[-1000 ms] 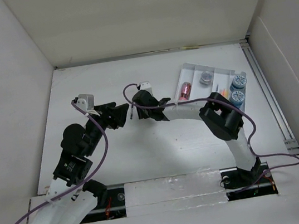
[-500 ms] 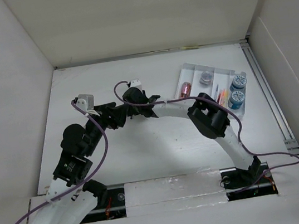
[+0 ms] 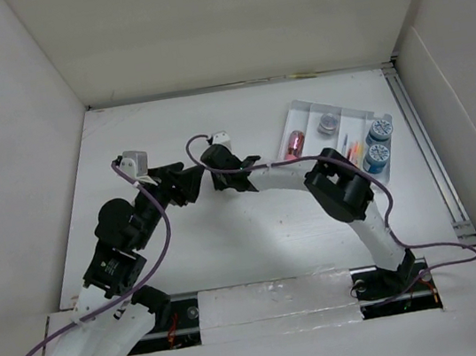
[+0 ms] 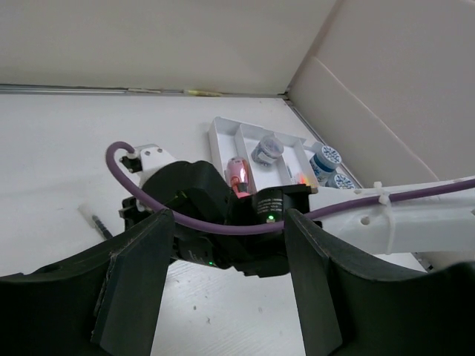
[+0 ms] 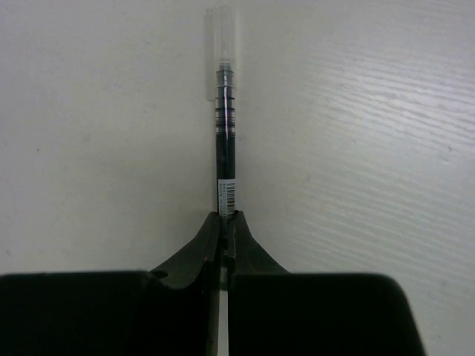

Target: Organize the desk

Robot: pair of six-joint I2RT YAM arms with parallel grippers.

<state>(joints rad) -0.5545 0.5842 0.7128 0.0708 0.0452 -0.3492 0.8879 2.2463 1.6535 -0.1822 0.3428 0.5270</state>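
The desk lies beneath both my arms, tray at its far right, my left claw released and facing my right claw, which is clenched on the end of a pen lying on the desk.

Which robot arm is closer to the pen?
Right. The right end effector is shut on the pen; the left end effector hangs open nearby, not touching it.
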